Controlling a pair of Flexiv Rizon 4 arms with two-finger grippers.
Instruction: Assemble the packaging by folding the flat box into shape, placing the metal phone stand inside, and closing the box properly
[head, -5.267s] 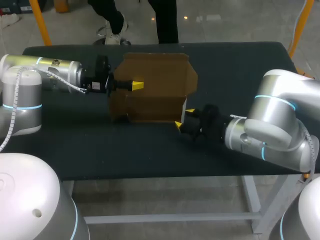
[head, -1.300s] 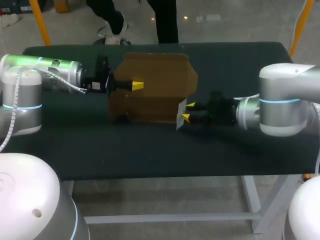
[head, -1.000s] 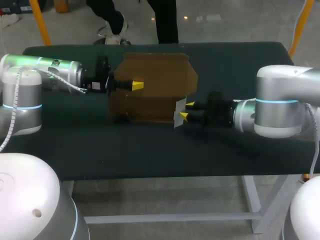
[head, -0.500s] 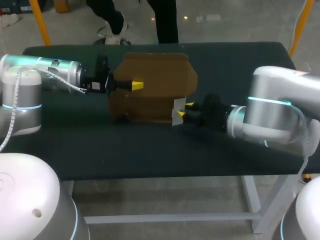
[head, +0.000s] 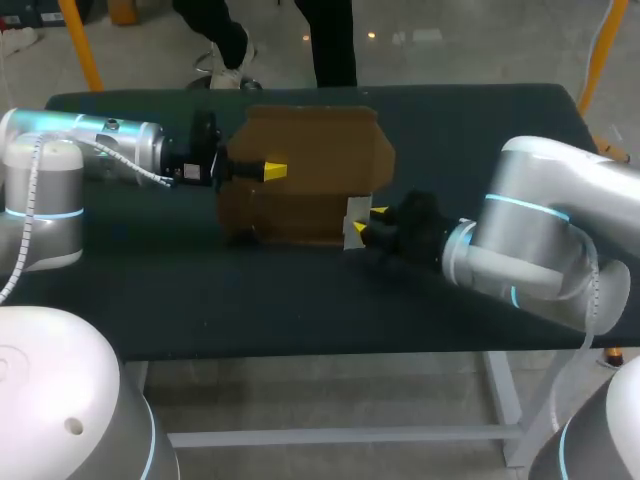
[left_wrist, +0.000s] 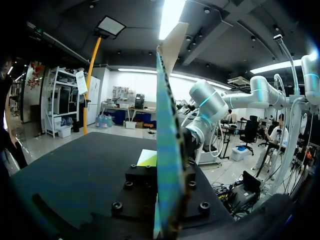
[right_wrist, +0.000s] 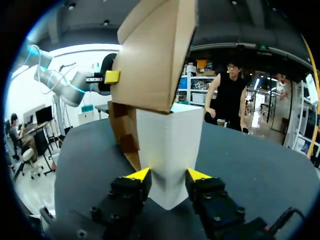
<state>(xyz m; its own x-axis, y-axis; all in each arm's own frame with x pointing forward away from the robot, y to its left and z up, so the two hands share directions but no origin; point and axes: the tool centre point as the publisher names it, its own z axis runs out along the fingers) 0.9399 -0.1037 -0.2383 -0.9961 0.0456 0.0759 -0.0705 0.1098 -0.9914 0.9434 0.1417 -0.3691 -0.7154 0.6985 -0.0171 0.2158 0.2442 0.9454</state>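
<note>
A brown cardboard box (head: 300, 185) stands partly folded at the middle of the dark table, its tall back panel upright. My left gripper (head: 270, 171) comes in from the left, shut on the left edge of the box's tall back panel; that wall shows edge-on as the cardboard panel (left_wrist: 167, 140) between its fingers. My right gripper (head: 367, 224) is at the box's front right corner, shut on the white side flap (head: 355, 222). In the right wrist view the white flap (right_wrist: 170, 145) sits pinched between both yellow fingertips (right_wrist: 139, 174), under the brown box wall (right_wrist: 150, 60). No metal phone stand shows in any view.
The dark table (head: 200, 290) extends in front of the box to its front edge (head: 300, 352). My right arm's elbow (head: 540, 250) hangs over the table's front right part. My left arm (head: 100, 145) lies along the left back side.
My right gripper has crept left with the white flap, folding it closer to the box's corner, while the right elbow swung down toward the table's front. The left arm has not moved.
</note>
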